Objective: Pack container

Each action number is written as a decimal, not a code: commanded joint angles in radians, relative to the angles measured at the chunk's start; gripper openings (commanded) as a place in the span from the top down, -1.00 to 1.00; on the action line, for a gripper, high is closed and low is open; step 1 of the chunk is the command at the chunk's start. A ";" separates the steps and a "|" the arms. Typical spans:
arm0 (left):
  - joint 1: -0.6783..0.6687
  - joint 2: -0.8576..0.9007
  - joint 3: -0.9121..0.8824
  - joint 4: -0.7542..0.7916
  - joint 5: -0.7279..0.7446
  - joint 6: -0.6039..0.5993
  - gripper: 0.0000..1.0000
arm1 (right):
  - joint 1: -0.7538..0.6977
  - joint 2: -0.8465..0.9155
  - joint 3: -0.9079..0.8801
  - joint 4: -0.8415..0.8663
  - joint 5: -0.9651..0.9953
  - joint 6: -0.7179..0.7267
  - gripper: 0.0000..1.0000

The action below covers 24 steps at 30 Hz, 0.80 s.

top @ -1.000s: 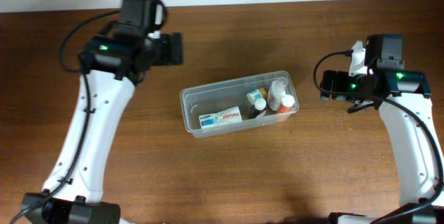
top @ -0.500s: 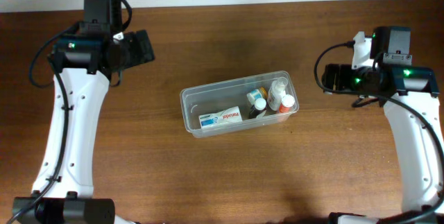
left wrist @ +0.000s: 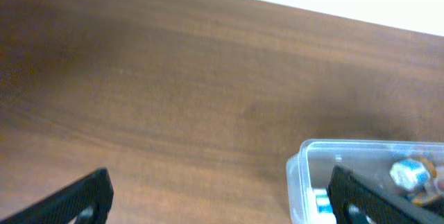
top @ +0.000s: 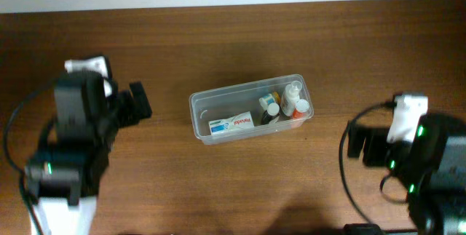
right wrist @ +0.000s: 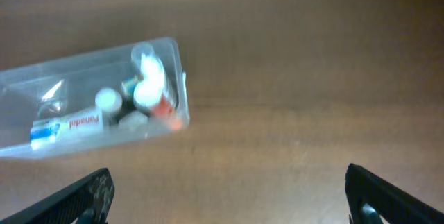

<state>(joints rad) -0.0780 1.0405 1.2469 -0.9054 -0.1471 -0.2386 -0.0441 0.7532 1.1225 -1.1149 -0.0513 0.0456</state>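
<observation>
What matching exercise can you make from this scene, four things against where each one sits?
Things:
1. clear plastic rectangular container
2. white tube with blue print
3. cluster of small white-capped bottles
4. left gripper

Places or states:
A. standing at the container's right end
B. lying flat inside the container, left of the bottles
C. in the middle of the brown wooden table
D. open and empty, apart from the container on its left side

Pairs: 1-C, 2-B, 3-A, 4-D
</observation>
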 commanded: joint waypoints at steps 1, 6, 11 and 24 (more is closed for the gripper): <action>0.003 -0.177 -0.243 0.079 -0.016 0.021 -0.99 | 0.011 -0.143 -0.132 0.002 0.008 0.053 -0.97; 0.003 -0.317 -0.447 0.093 -0.026 0.020 -0.99 | 0.011 -0.257 -0.184 -0.008 0.008 0.053 -0.97; 0.003 -0.298 -0.461 0.049 -0.026 0.020 -0.99 | 0.011 -0.256 -0.184 -0.008 0.008 0.053 -0.97; 0.003 -0.289 -0.461 0.049 -0.026 0.020 -0.99 | 0.011 -0.256 -0.184 -0.008 0.008 0.053 -0.96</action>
<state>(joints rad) -0.0780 0.7509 0.7906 -0.8558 -0.1623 -0.2276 -0.0410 0.5022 0.9451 -1.1290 -0.0494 0.0929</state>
